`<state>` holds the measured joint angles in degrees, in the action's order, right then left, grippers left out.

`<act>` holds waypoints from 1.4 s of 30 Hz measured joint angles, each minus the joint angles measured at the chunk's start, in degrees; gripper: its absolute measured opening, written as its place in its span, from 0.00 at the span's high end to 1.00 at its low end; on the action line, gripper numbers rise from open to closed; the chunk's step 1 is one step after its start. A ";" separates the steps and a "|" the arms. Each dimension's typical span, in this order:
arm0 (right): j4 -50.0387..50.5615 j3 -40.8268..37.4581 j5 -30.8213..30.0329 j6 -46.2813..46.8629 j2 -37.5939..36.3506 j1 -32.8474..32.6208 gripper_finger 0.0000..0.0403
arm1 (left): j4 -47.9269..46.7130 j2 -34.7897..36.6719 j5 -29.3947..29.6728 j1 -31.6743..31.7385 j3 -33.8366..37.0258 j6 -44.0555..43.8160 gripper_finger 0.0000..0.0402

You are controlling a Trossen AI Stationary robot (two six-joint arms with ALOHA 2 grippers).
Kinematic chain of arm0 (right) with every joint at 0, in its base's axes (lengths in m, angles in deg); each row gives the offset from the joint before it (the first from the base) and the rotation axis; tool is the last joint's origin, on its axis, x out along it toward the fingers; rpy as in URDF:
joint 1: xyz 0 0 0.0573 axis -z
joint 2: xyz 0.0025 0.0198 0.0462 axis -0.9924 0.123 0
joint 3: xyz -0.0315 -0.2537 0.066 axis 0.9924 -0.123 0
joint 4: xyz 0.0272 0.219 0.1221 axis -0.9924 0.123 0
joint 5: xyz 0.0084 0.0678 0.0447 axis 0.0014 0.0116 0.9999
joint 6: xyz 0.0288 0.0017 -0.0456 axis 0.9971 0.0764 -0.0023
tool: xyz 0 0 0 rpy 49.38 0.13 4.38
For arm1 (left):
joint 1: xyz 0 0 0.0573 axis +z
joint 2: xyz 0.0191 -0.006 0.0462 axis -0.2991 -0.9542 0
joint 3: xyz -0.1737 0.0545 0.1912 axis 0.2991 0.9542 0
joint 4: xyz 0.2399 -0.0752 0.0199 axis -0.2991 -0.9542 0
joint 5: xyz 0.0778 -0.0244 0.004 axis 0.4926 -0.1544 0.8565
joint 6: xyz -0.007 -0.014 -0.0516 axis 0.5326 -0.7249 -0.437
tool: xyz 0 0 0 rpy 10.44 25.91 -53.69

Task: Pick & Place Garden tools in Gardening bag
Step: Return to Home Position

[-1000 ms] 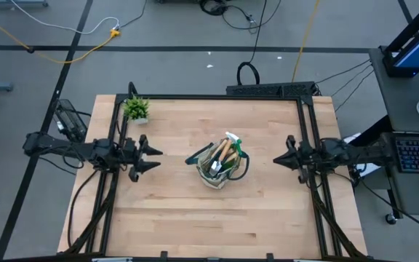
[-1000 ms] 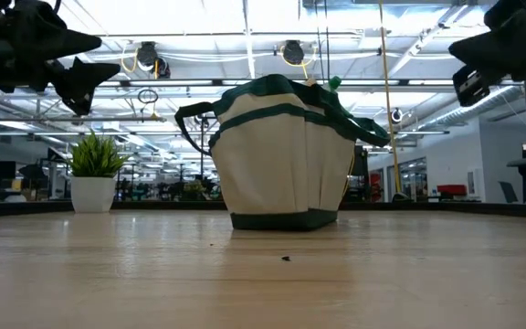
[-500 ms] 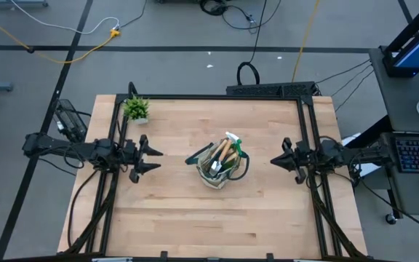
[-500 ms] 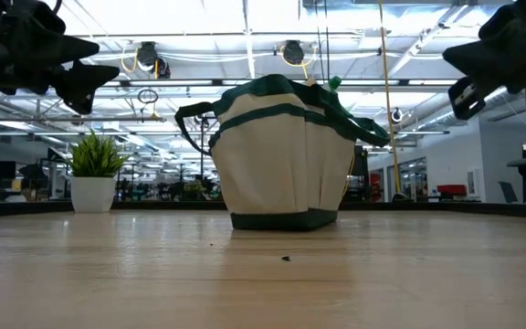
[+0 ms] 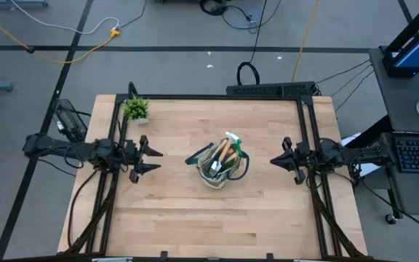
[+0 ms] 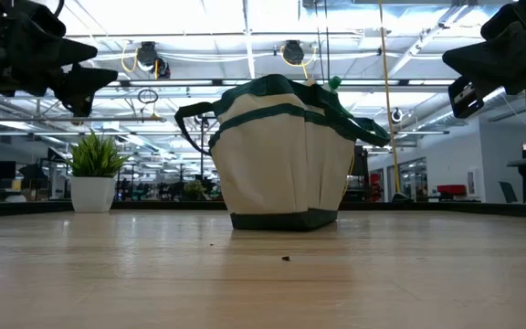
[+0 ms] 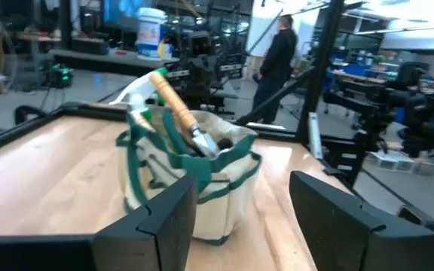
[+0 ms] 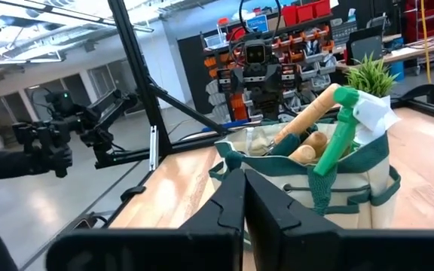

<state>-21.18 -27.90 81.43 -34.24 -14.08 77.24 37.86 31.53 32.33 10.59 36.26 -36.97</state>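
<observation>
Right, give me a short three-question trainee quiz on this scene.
1. True or false: the plant stands inside the bag.
2. Pick one: which arm's fingers stand apart? A) left B) right C) both
3. Fill in: the spray bottle sticks out of the ___.
Key: 1 false, it stands on the table near a corner. 2 A: the left fingers are apart, the right fingers shut. 3 bag.

The beige gardening bag [image 6: 281, 169] stands upright mid-table, wooden-handled tools [image 5: 223, 151] (plus a green spray bottle [image 8: 339, 129]) poking out.
</observation>
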 joint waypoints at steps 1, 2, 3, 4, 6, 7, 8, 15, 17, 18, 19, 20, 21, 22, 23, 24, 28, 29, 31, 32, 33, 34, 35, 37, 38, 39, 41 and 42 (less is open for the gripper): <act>0.02 0.00 0.02 -0.13 0.00 0.00 1.00 | 0.11 0.34 -0.74 -0.01 0.00 0.31 0.46; 0.02 -0.01 0.10 -0.14 0.00 0.00 1.00 | 0.51 0.75 -1.14 -0.02 0.00 1.19 0.46; 0.04 -0.02 0.22 -0.05 0.00 0.00 1.00 | 0.69 1.24 -0.95 -0.03 0.00 2.03 0.46; 0.24 -0.02 0.24 -0.03 0.00 0.00 1.00 | 0.43 1.89 0.04 -0.04 0.00 2.25 0.46; 1.15 -0.02 0.26 -0.04 0.00 -0.02 1.00 | -0.12 3.18 2.95 -0.02 0.00 1.97 0.46; 1.51 -0.04 0.24 -0.11 0.00 -0.02 1.00 | -0.79 3.94 3.66 0.00 0.00 2.06 0.46; 1.88 -0.04 0.21 -0.41 0.00 -0.02 1.00 | -1.19 4.76 4.21 -0.02 0.00 2.42 0.46; 2.56 -0.07 0.15 -3.37 0.02 -0.02 1.00 | -8.53 8.72 4.42 -0.02 -0.02 -0.56 0.46; 2.61 -0.07 0.15 -4.53 0.02 -0.02 1.00 | -9.95 8.68 4.42 -0.02 -0.02 -2.22 0.46; 2.64 -0.07 0.15 -4.99 0.02 -0.02 1.00 | -10.68 8.61 4.43 -0.02 -0.04 -2.87 0.46; 2.67 -0.07 0.15 -5.16 0.02 -0.02 1.00 | -11.47 8.55 4.43 -0.02 -0.02 -3.84 0.46; 2.71 -0.07 0.15 -5.09 0.02 -0.02 1.00 | -12.19 8.53 4.41 -0.02 -0.02 -4.69 0.46; 2.71 -0.07 0.15 -4.69 0.02 -0.02 1.00 | -12.78 8.51 4.40 -0.02 -0.02 -5.48 0.46; 2.73 -0.07 0.15 -4.60 0.02 -0.02 1.00 | -13.20 8.51 4.42 -0.02 -0.02 -5.92 0.46; 2.75 -0.07 0.15 -4.60 0.02 -0.02 1.00 | -13.50 8.51 4.41 -0.02 -0.02 -6.21 0.46; 2.77 -0.07 0.15 -4.59 0.02 -0.02 1.00 | -13.70 8.51 4.42 -0.02 -0.02 -6.60 0.46; 2.82 -0.11 0.15 -4.55 0.02 -0.02 1.00 | -13.53 8.51 4.42 -0.02 -0.02 -6.71 0.46; 2.82 -0.11 0.15 -4.55 0.02 -0.02 1.00 | -13.52 8.51 4.42 -0.02 -0.02 -6.71 0.46; 2.84 -0.11 0.15 -4.55 0.02 -0.02 1.00 | -13.23 8.51 4.42 -0.02 -0.02 -6.68 0.46; 2.86 -0.11 0.15 -4.55 0.02 -0.02 1.00 | -13.20 8.51 4.42 -0.02 -0.02 -6.72 0.46; 2.86 -0.11 0.15 -4.55 0.02 -0.02 1.00 | -13.25 8.51 4.42 -0.03 -0.02 -6.73 0.46; 2.88 -0.11 0.15 -4.55 0.02 -0.02 1.00 | -13.25 8.51 4.42 -0.04 -0.02 -6.72 0.46; 2.89 -0.11 0.15 -4.55 0.02 -0.02 1.00 | -13.25 8.51 4.42 -0.06 -0.02 -6.73 0.46; 2.91 -0.11 0.15 -4.55 0.02 -0.02 1.00 | -13.25 8.51 4.42 -0.06 -0.02 -6.73 0.46; 2.91 -0.11 0.15 -4.55 0.02 -0.02 1.00 | -13.25 8.51 4.42 -0.06 -0.02 -6.73 0.46; 2.93 -0.11 0.15 -4.55 0.02 -0.02 1.00 | -13.25 8.51 4.42 -0.06 -0.02 -6.73 0.46; 2.93 -0.11 0.15 -4.55 0.02 -0.02 1.00 | -13.25 8.51 4.42 -0.06 -0.02 -6.73 0.46; 2.93 -0.11 0.15 -4.55 0.02 -0.02 1.00 | -13.25 8.51 4.42 -0.04 -0.02 -6.73 0.46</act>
<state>-18.25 -28.01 81.58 -38.79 -14.06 77.22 24.61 40.05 36.75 10.55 36.24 -43.69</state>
